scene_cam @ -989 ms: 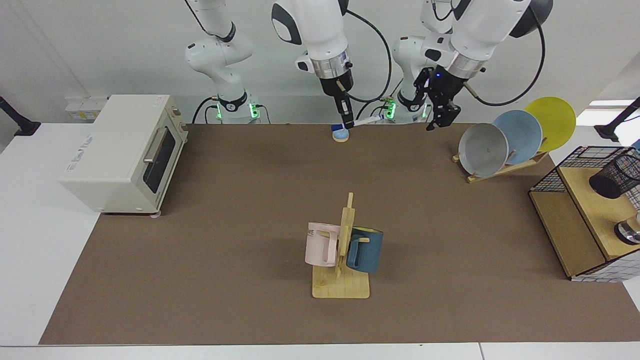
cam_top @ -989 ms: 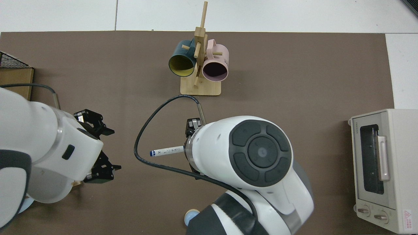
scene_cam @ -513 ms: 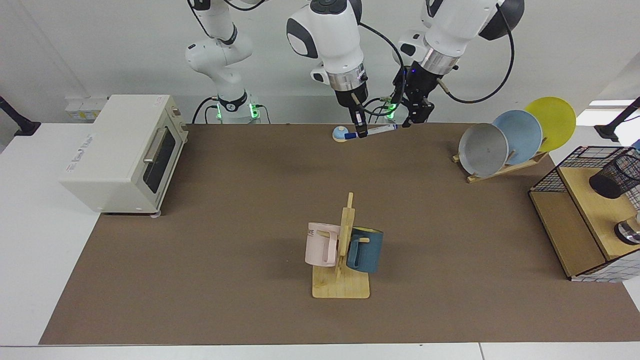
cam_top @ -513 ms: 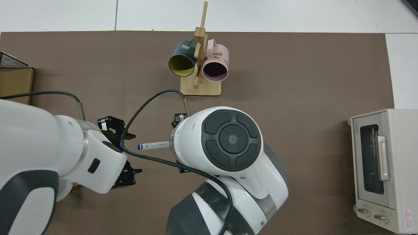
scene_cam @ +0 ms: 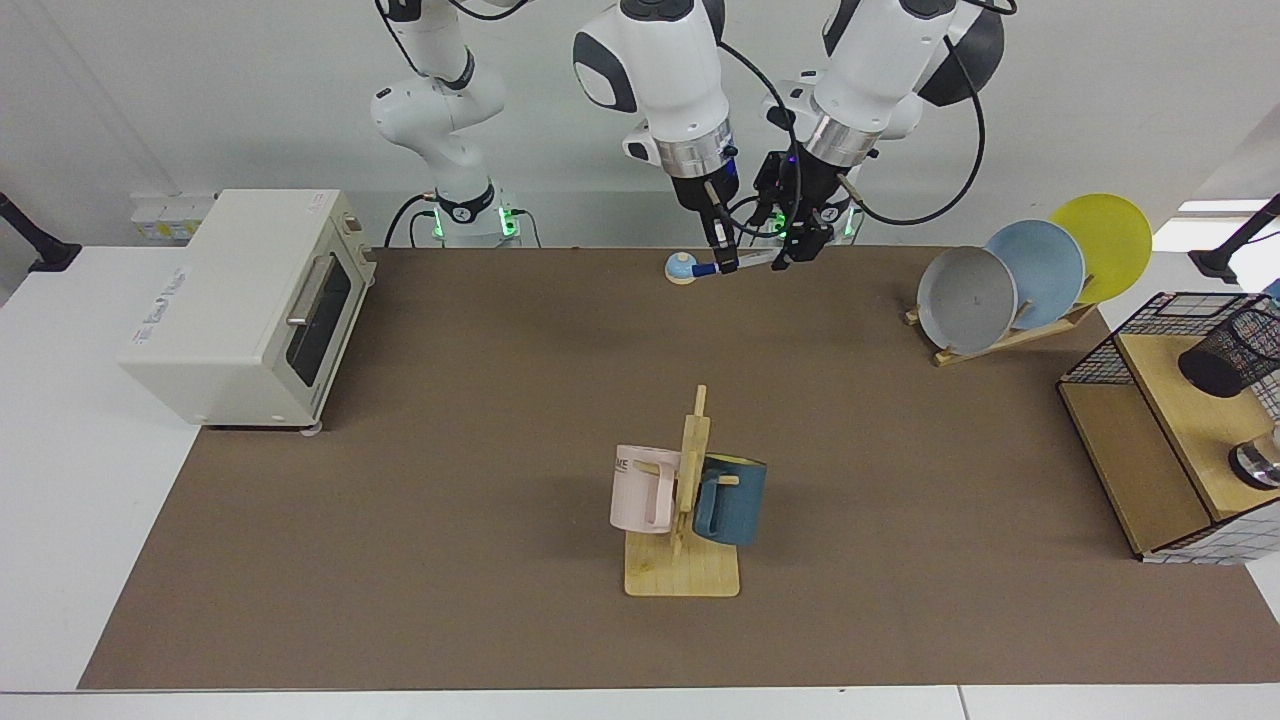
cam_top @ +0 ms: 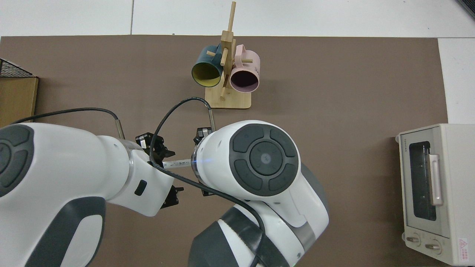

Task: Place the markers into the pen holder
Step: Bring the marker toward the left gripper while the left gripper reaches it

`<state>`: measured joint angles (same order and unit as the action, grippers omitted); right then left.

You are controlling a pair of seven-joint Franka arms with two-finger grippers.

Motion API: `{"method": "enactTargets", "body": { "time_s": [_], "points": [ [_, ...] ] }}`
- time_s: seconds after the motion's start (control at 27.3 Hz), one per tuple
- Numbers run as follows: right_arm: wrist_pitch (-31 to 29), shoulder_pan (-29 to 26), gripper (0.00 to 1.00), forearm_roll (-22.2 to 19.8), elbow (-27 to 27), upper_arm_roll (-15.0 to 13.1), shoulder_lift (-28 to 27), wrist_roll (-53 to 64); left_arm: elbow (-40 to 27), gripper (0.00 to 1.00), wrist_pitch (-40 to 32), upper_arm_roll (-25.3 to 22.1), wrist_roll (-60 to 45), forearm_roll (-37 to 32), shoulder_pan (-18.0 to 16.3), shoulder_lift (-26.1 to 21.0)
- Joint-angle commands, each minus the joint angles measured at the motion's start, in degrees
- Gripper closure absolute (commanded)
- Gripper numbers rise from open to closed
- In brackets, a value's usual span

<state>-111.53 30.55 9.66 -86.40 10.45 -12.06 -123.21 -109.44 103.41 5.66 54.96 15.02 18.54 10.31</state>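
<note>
Right now my right claw (scene_cam: 722, 264) is clamped on the marker (scene_cam: 752, 259), fingers pointing down and pinching it close to its blue cap. The marker is a slim white barrel with small dark label print, lying almost level above the brown table (scene_cam: 450, 450). Its capped end pokes out on the side away from my left claw (scene_cam: 797, 250), and the long white part runs toward that claw.

My left claw is spread wide. In the top view its dark fingers (cam_top: 166, 152) stand on either side of the marker's (cam_top: 179, 162) free end, and I cannot tell whether either touches it. That end's tip is hidden under the left claw (cam_top: 174, 171).

The pen holder (scene_cam: 1228, 352) is a black wire-mesh cup with a dark rim. It sits tilted on a pale wooden shelf (scene_cam: 1190, 400) inside a black wire-grid basket (scene_cam: 1170, 300), well apart from both claws and out past my left one. A wooden rack with smooth round plates (scene_cam: 1030, 270) stands between the left claw and the basket. A small blue-topped round thing (scene_cam: 682, 266) rests on the table well below the marker's cap.

Half a second ago my left claw hung clear of the marker's free end. It has since come in around it, while my right claw has barely shifted.
</note>
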Motion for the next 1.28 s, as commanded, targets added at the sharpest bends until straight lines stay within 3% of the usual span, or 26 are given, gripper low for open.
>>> {"method": "enactTargets", "body": {
  "time_s": [0.0, 0.07, 0.15, 0.51, 0.84, 0.88, 0.95, 0.99, 1.03, 1.06, 1.25],
  "points": [
    [0.6, 0.4, 1.0, -1.4, 1.5, 0.0, -0.9, -1.9, -1.0, 0.23, 2.9, -0.6, -2.7, 0.9, 2.4, -0.4],
    [0.6, 0.4, 1.0, -1.4, 1.4, 0.0, -0.9, -1.9, -1.0, 0.27, 3.0, -0.6, -2.8, 0.9, 2.5, -0.4],
    [0.5, 0.4, 1.0, -1.5, 1.3, 0.0, -0.9, -1.9, -1.0, 0.38, 3.2, -0.6, -2.8, 0.9, 2.5, -0.5],
    [-0.2, 0.3, 1.0, -1.5, 1.2, 0.0, -0.9, -1.8, -0.8, 1.0, 4.3, -0.6, -2.0, 0.9, 2.4, -1.0],
    [-0.1, -0.1, 1.0, -1.5, 0.9, -0.1, -0.8, -1.0, -0.6, 1.0, 4.8, -0.6, -2.9, 0.9, 1.8, -1.3],
    [-0.1, -0.3, 0.94, -1.5, 0.9, -0.1, -0.8, -1.0, -0.6, 1.0, 4.8, -0.6, -3.0, 0.9, 1.8, -1.3],
    [0.2, -0.5, 0.68, -1.5, 0.9, -0.1, -0.7, -0.4, -0.6, 1.0, 4.4, -0.7, -3.3, 0.9, 1.7, -1.3],
    [0.4, -0.5, 0.5, -1.5, 0.9, -0.1, -0.6, 0.2, -0.6, 1.0, 4.3, -0.8, -3.5, 0.9, 1.7, -1.3],
    [0.8, -0.6, 0.21, -1.4, 0.9, -0.2, -0.4, 0.9, -0.7, 1.0, 4.1, -0.8, -3.9, 0.9, 1.7, -1.2],
    [1.1, -0.7, 0.0, -1.4, 0.9, -0.4, -0.2, 1.6, -0.7, 1.0, 4.1, -0.9, -4.4, 0.9, 1.7, -1.2],
    [4.9, -3.6, 0.0, -1.2, 0.7, -0.6, 1.4, 8.5, -0.7, 1.0, 4.1, -1.0, -7.2, 0.4, 1.6, -1.2]
  ]
}}
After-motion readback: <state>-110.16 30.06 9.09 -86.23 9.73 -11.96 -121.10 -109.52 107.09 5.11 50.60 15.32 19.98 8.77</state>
